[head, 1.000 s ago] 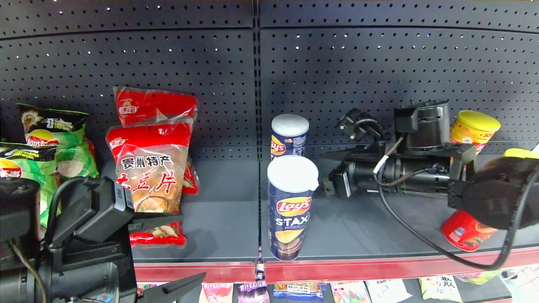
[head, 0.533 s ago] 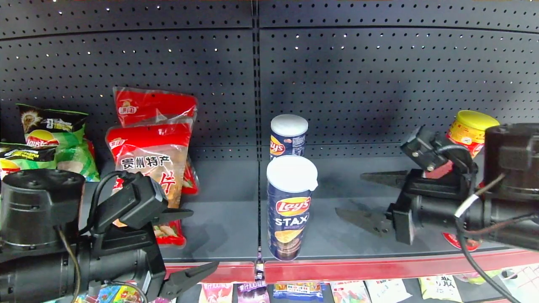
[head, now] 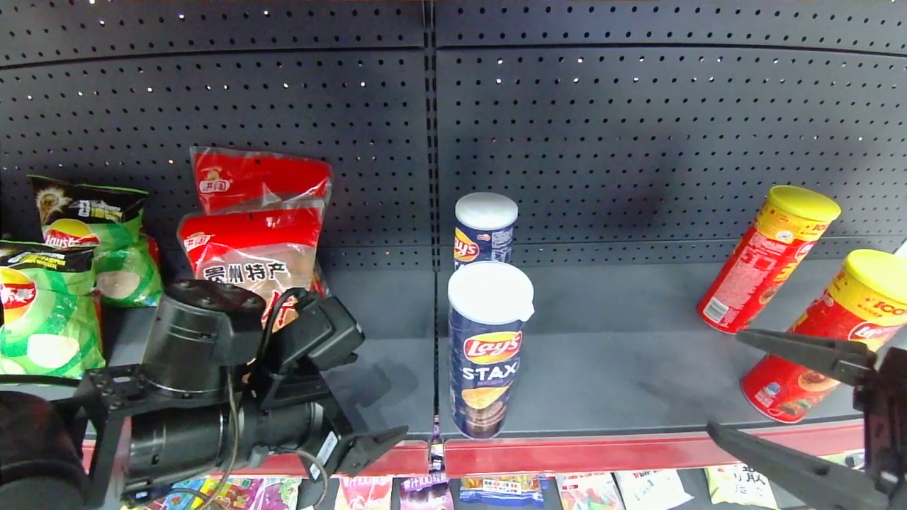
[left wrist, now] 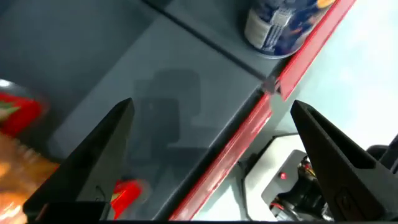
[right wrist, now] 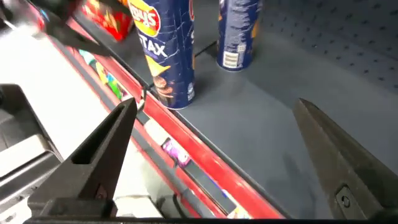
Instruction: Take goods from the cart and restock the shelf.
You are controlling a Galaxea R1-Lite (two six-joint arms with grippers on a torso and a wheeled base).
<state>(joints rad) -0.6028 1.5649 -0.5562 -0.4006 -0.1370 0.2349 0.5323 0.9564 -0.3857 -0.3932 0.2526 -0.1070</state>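
On dark grey metal shelf (head: 609,368) with red front lip: tall navy cardboard chip can with white lid (head: 489,350), upright near front edge; second navy can (head: 485,230) just behind. Toward right end, well apart: red cans with yellow lids (head: 769,258). At left: red snack bags (head: 258,262), green chip bags (head: 42,312). Left gripper (left wrist: 211,115) spread wide, empty, at shelf lip left of front can. Right gripper (head: 724,381) spread wide, empty, beside nearer red can.

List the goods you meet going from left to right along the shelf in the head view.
green chip bags → red snack bags → blue chip cans, one behind the other → two leaning red cans with yellow lids
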